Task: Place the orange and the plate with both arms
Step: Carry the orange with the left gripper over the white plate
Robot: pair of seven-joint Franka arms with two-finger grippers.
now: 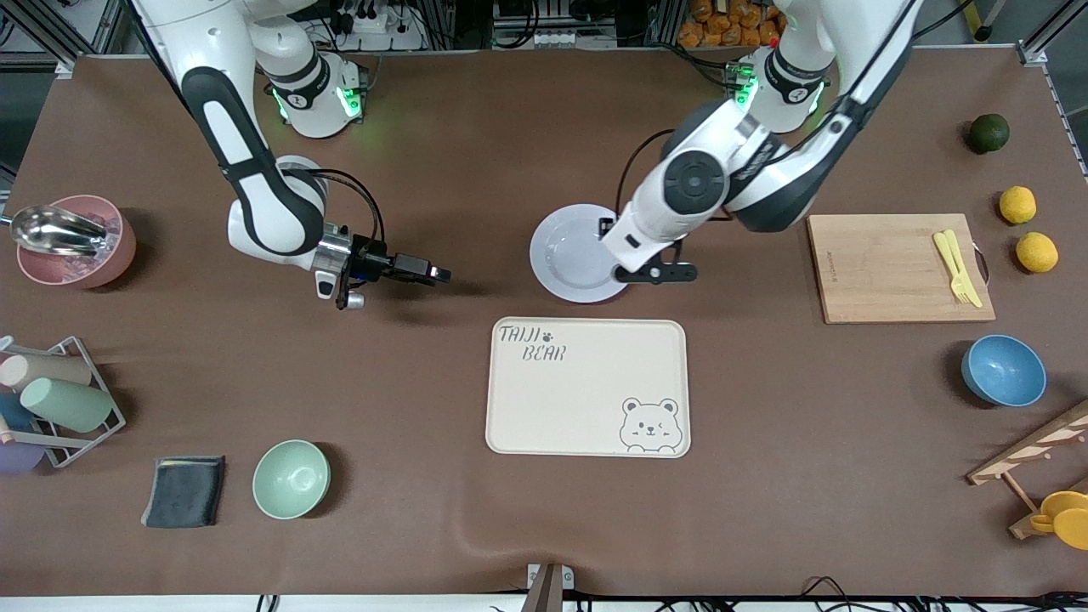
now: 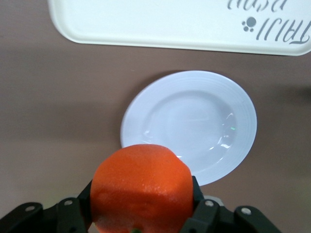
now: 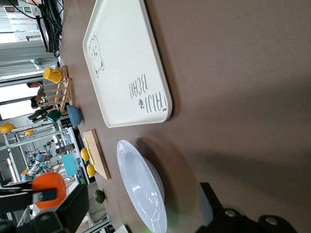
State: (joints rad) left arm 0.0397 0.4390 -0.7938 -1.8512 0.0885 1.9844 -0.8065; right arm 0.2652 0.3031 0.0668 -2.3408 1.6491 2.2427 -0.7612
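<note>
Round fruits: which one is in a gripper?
The small reddish-orange orange, clamped in the left gripper over the plate's edge; the lemons and green fruit lie on the table.

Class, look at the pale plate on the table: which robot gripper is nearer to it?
Left. The left gripper, shut on the orange, hangs at the plate's edge. The right gripper is over bare table, toward the right arm's end.

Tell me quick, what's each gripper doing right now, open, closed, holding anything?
Left gripper: closed on the orange, above the plate.
Right gripper: open, empty, low over the table between the pink bowl and the plate.
</note>
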